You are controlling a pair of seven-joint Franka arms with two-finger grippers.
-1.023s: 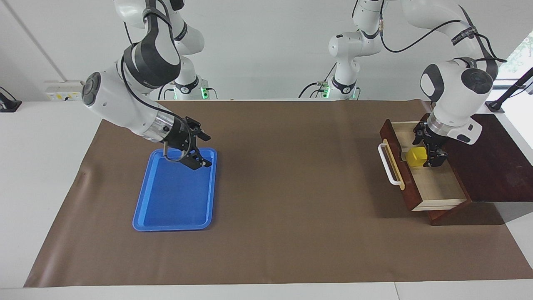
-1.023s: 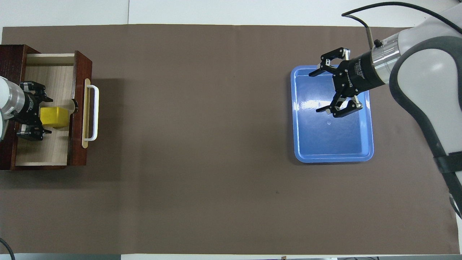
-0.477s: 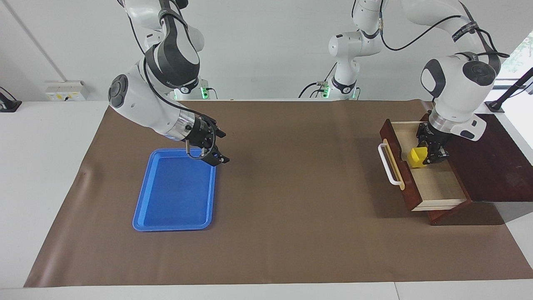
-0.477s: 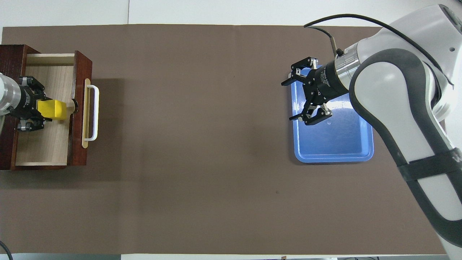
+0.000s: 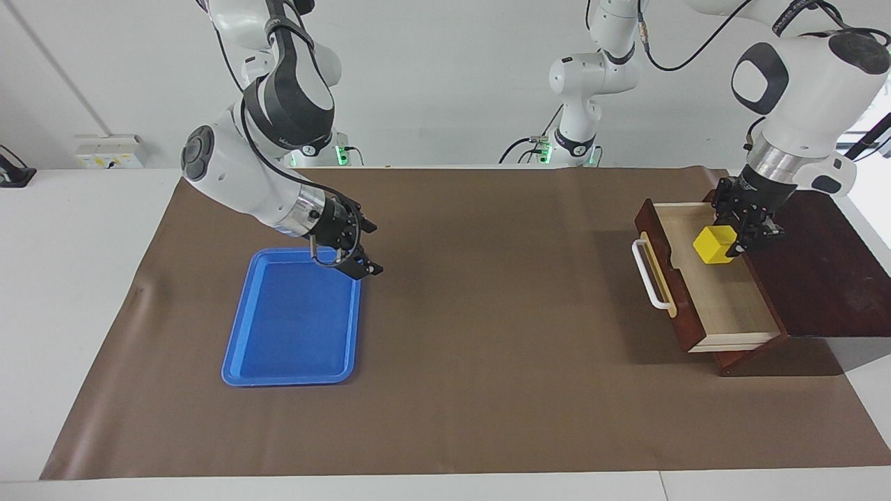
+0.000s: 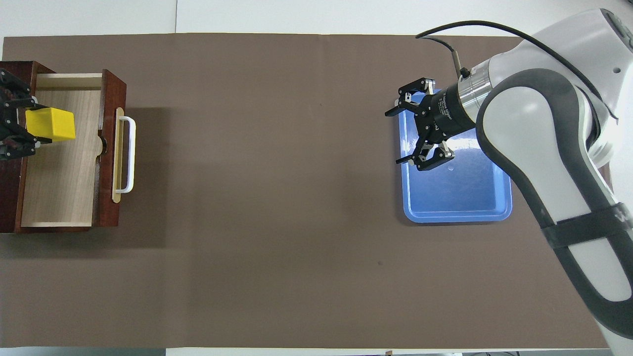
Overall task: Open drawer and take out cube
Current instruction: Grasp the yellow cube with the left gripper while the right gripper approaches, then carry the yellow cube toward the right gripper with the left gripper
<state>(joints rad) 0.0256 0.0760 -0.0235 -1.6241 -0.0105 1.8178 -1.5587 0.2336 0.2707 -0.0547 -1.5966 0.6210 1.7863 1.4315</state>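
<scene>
Blue plastic comes first, going left to right across the facing view: the tray (image 5: pixel 291 318) lies flat on the brown mat (image 5: pixel 473 362) toward the right arm's end of the table. The right gripper (image 5: pixel 358 263) hovers over the tray's edge nearest the drawer, jaws spread wide and holding nothing; it has barely moved in the last half second and seems to be waiting.

The middle of the mat carries nothing between the tray and the drawer.

At the left arm's end, the drawer (image 5: pixel 703 299) stands pulled open, its white handle (image 5: pixel 647 275) facing the table's middle. The change is here: a second ago the left gripper (image 5: pixel 739 233) was down in the drawer around the cube (image 5: pixel 713 244); now the jaws pinch the cube and it has been lifted clear of the light wood floor, hanging over the end of the drawer nearest the cabinet. In the overhead view the cube (image 6: pixel 50 124) sits over the drawer's inner part, beside the dark cabinet top (image 5: pixel 828 271).

So the opening is done and the taking out is well under way. The drawer's front wall looks like the only obstacle, and the cube appears high enough to pass it.
</scene>
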